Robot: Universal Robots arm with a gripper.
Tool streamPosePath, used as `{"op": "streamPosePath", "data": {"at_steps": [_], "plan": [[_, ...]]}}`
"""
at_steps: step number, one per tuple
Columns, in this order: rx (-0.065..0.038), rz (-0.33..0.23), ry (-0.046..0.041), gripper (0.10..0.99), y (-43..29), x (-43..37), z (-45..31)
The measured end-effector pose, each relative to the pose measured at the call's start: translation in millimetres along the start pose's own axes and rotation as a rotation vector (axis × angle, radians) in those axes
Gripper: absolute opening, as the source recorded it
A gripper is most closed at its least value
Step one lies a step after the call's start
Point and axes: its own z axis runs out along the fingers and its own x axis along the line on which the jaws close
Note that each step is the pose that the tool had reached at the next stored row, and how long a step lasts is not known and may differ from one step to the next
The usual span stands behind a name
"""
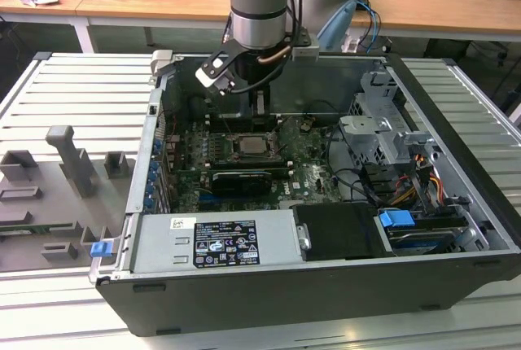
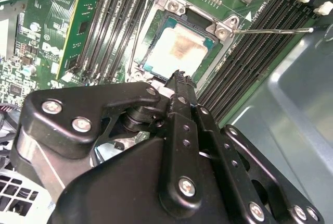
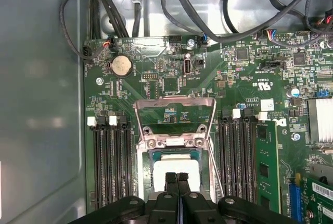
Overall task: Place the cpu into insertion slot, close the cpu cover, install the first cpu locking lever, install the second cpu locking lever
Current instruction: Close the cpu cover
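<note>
Hovering low inside the open case (image 1: 326, 301), the gripper (image 3: 176, 178) has its fingers pressed together just over the cpu (image 3: 161, 174), which lies seated in the slot (image 3: 174, 142); the cover (image 3: 174, 102) stands swung open beyond it.

Lab: desks (image 1: 122, 4), slatted workbench (image 1: 81, 98)

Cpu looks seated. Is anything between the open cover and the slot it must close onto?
Only the pincer itself: its shut tips hang over the cpu. The cpu cover stands open on the hinge side of the insertion slot; nothing else lies between them.
</note>
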Motion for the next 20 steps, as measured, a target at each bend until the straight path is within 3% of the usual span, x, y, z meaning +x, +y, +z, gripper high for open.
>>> {"op": "streamPosePath", "data": {"at_steps": [20], "plan": [[0.000, 0.001, 0.0010, 0.106, 0.5, 0.0, -7.3]]}}
